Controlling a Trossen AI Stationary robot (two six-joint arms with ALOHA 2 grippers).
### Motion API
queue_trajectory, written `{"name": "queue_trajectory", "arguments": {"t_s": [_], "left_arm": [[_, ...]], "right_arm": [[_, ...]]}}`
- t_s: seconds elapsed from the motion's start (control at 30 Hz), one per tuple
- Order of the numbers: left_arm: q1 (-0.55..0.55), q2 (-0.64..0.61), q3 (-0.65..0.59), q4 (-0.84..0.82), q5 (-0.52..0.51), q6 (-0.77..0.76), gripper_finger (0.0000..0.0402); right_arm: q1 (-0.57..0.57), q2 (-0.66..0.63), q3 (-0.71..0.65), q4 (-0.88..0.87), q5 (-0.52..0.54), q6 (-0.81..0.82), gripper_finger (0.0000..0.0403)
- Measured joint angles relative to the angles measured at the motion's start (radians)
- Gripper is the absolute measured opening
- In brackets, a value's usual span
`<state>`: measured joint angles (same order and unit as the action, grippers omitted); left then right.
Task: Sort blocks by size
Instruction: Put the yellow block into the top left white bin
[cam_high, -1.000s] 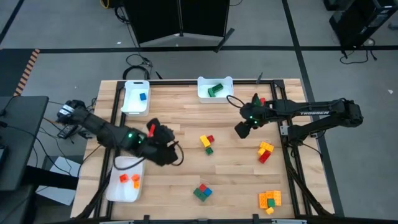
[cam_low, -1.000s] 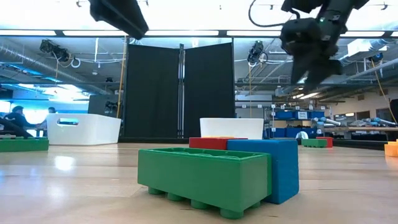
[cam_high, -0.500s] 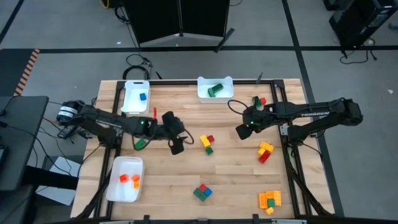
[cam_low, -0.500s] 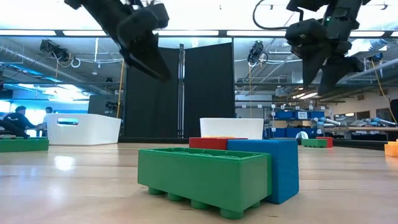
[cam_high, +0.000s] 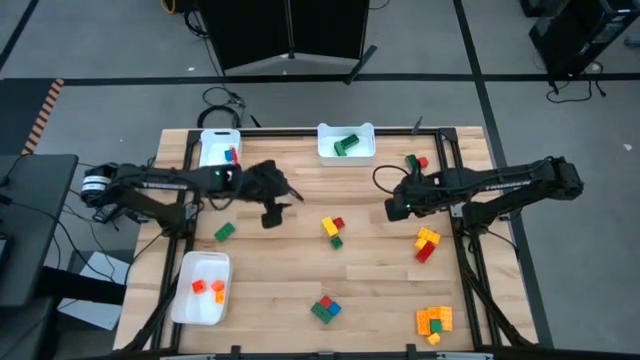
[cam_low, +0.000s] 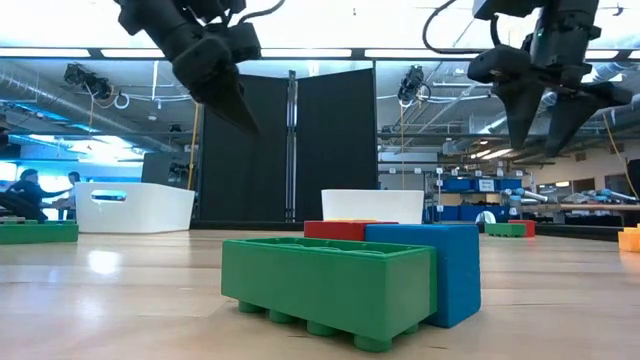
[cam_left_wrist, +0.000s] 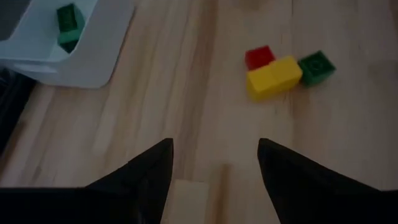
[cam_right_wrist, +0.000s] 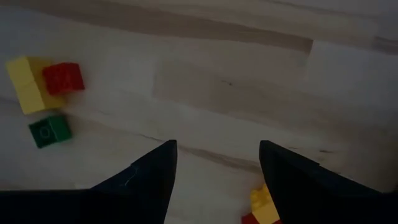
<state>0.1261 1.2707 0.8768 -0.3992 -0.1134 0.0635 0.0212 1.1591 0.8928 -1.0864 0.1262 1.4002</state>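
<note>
My left gripper (cam_high: 272, 207) hangs open and empty above the table's middle left, its fingers (cam_left_wrist: 149, 171) over bare wood. A yellow, red and green cluster of blocks (cam_high: 332, 230) (cam_left_wrist: 283, 67) lies on the wood to its right. My right gripper (cam_high: 397, 208) (cam_low: 542, 118) hangs open and empty right of centre. That cluster (cam_right_wrist: 43, 87) lies to its left, and a yellow and red cluster (cam_high: 427, 243) lies nearer the front edge. A single green block (cam_high: 224, 231) lies at the left.
White trays stand at the far left (cam_high: 215, 160), far centre (cam_high: 346, 142) with green blocks, and near left (cam_high: 200, 288) with orange blocks. A green, red and blue cluster (cam_high: 324, 308) (cam_low: 350, 280) and an orange and yellow cluster (cam_high: 433, 321) lie near the front edge.
My left gripper has swung from beside the near left tray toward the far edge and the right, sinking a little and rolling at the wrist. My right gripper has rolled about its own axis and stayed almost in place.
</note>
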Motion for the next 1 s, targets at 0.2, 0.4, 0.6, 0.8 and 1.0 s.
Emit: {"name": "queue_trajectory", "arguments": {"t_s": [0.2, 0.4, 0.6, 0.8, 1.0], "left_arm": [[0.104, -0.022, 0.000, -0.021, 0.145, 0.114, 0.0243], [0.122, 0.012, 0.001, 0.034, 0.147, 0.198, 0.0243], [0.121, 0.027, 0.001, 0.093, 0.133, 0.278, 0.0243], [0.101, 0.049, 0.002, 0.208, 0.115, 0.300, 0.0243], [0.087, 0.047, 0.002, 0.260, 0.119, 0.199, 0.0243]], "right_arm": [[0.018, 0.000, 0.000, 0.000, 0.036, 0.072, 0.0240], [0.018, 0.000, 0.000, 0.005, 0.065, 0.076, 0.0240], [0.018, 0.001, 0.000, 0.011, 0.093, 0.076, 0.0240], [0.018, 0.001, 0.000, 0.012, 0.101, 0.070, 0.0240], [0.018, 0.001, 0.000, 0.013, 0.101, 0.067, 0.0240]]}}
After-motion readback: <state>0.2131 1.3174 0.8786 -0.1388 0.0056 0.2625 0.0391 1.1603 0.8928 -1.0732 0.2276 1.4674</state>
